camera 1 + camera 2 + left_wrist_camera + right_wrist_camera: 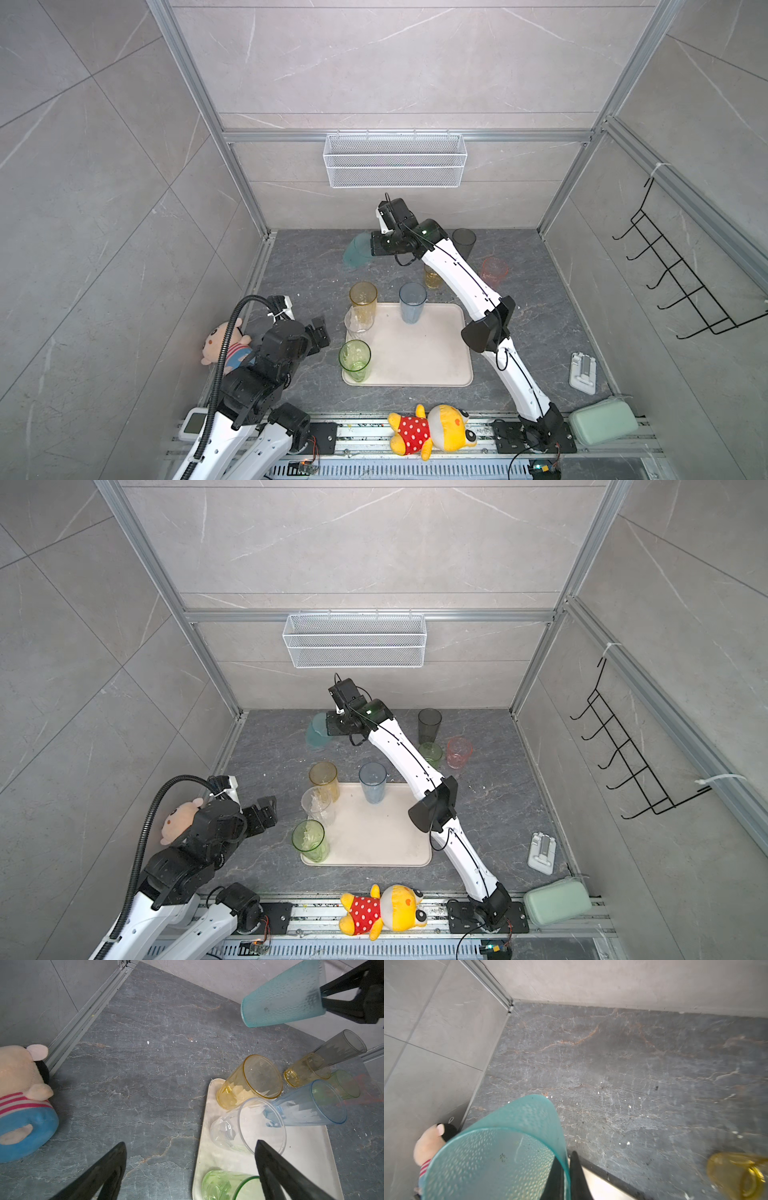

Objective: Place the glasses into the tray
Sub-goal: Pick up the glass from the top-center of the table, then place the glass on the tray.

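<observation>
The teal tumbler (357, 251) hangs on its side above the tabletop (307, 270), at 11 o'clock from the tray (419, 353) and well beyond its far edge. It juts out at 9 o'clock from the right claw (374, 249), base leading. Only the right wrist view tells how: that claw is clamped on the rim, one finger (556, 1180) inside the mouth, its partner outside.

On the tray, the amber tumbler (363, 301), clear tumbler (358, 326) and tall green tumbler (354, 359) line the 9 o'clock edge. The pale blue tumbler (412, 301) stands at 12.

The short green tumbler (430, 754) shows in a top view only, the short yellow tumbler (432, 276) likewise. The right arm (457, 270) covers each in turn, but the left wrist view catches both.

The left claw (320, 332) sits at 9 o'clock off the tray, spread wide, empty.
</observation>
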Controlling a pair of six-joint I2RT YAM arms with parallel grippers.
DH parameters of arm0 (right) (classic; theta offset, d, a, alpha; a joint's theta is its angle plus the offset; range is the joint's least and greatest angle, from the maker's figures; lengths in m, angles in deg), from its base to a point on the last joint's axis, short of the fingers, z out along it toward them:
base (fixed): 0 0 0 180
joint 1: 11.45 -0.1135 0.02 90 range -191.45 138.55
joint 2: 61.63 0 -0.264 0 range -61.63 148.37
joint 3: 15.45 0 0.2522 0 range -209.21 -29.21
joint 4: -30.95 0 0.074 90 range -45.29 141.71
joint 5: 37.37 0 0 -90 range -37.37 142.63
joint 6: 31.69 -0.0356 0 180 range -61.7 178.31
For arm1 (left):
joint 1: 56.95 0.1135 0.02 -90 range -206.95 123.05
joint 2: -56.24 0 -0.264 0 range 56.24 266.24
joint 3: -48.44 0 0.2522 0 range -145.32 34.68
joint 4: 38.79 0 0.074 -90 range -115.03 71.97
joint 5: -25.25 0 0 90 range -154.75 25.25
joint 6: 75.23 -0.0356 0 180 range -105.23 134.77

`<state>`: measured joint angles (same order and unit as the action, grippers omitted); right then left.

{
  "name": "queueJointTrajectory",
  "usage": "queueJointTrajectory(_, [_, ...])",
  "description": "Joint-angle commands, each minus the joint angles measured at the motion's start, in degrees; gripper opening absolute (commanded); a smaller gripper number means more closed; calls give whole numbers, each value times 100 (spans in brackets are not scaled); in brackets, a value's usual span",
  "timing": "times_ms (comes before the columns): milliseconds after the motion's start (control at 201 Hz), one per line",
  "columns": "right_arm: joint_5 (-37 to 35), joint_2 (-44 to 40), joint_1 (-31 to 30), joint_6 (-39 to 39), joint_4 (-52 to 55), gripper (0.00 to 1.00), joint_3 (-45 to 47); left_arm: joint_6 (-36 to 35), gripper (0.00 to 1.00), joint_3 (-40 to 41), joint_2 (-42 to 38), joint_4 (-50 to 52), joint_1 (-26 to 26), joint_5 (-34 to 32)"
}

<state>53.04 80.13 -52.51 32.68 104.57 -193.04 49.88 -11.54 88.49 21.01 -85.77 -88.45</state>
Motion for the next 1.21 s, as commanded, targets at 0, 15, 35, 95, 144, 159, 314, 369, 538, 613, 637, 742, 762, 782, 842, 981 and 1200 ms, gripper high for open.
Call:
queueJointTrajectory(0, [-100,-481,1,213,387,0,-94,-97,96,-63,143,-375,34,58])
queueJointTrajectory(15, [-102,-520,1,222,413,0,-89,-101,96,-63,156,-389,34,65])
queueJointTrajectory(35, [-117,-569,1,238,448,0,-72,-101,96,-63,173,-414,38,75])
queueJointTrajectory(95, [-128,-737,2,296,500,0,38,-91,96,-39,207,-500,39,132])
queueJointTrajectory(144, [-150,-886,9,358,531,0,161,-67,96,-3,220,-594,34,232])
queueJointTrajectory(159, [-163,-928,10,369,542,0,195,-72,96,5,228,-618,39,263])
queueJointTrajectory(314, [-273,-1397,45,453,723,0,618,2,96,66,256,-647,36,357])
queueJointTrajectory(369, [-320,-1594,54,486,734,0,862,28,96,115,232,-665,34,373])
queueJointTrajectory(538, [-558,-2295,84,611,512,0,1886,47,96,205,181,-785,39,454])
queueJointTrajectory(613, [-559,-2648,139,637,339,0,2359,42,96,210,217,-806,35,460])
queueJointTrajectory(637, [-559,-2756,165,644,282,0,2506,41,96,201,234,-801,34,463])
queueJointTrajectory(742, [-540,-3209,284,664,96,0,3043,27,96,192,307,-837,35,464])
queueJointTrajectory(762, [-525,-3291,308,672,68,0,3132,30,96,185,321,-847,34,463])
queueJointTrajectory(782, [-511,-3361,336,673,54,0,3215,19,96,183,338,-858,35,465])
queueJointTrajectory(842, [-493,-3571,416,690,35,0,3412,7,96,183,381,-893,34,455])
queueJointTrajectory(981, [-454,-3938,567,782,119,0,3722,-23,96,166,514,-1008,34,466])
queueJointTrajectory(1200, [-436,-4448,661,922,329,0,4135,-59,96,78,792,-1156,35,485])
